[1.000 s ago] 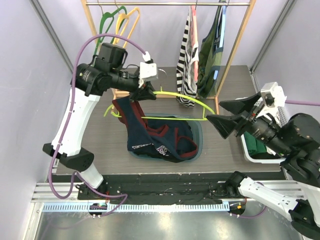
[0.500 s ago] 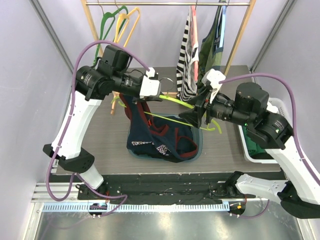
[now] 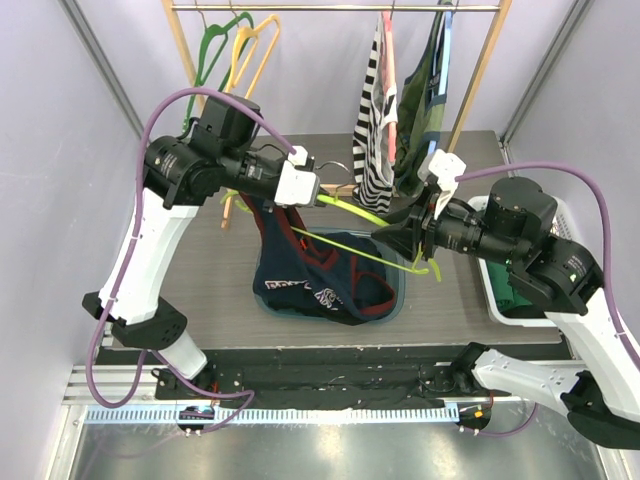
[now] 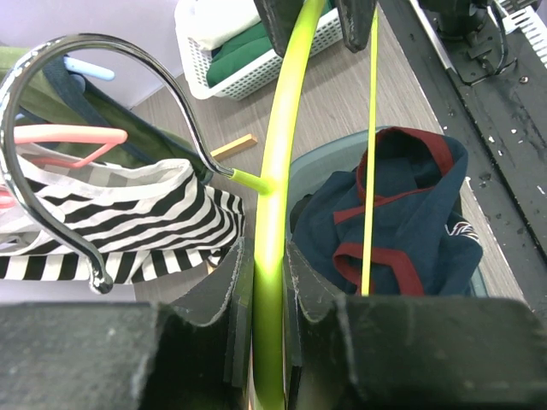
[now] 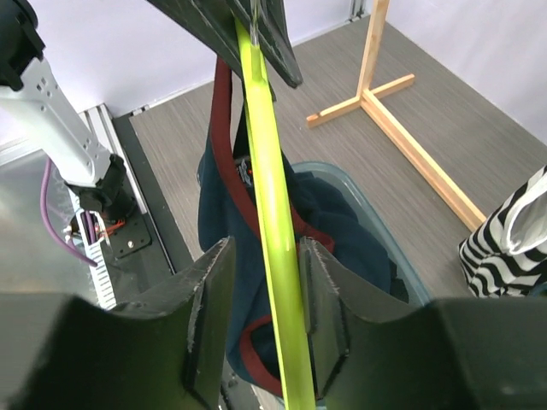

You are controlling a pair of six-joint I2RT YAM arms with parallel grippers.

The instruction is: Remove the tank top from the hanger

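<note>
The hanger (image 4: 272, 171) is smooth glossy plastic, its hook (image 4: 85, 38) mirror-bright metal. The tank top (image 4: 410, 231) is soft matt cloth. The table (image 3: 215, 290) at its 9 o'clock looks matt, wood-grained, possibly laminate.

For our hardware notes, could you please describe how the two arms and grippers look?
The left arm and right arm have white shells, black joint housings and a purple cable each. The left gripper and right gripper have black wedge-shaped fingers and a white camera block.

A lime-green plastic hanger (image 3: 355, 211) bars the middle. Left of the teal plastic bin (image 3: 401, 285), grey wood-grain table (image 3: 210, 270) lies open.
</note>
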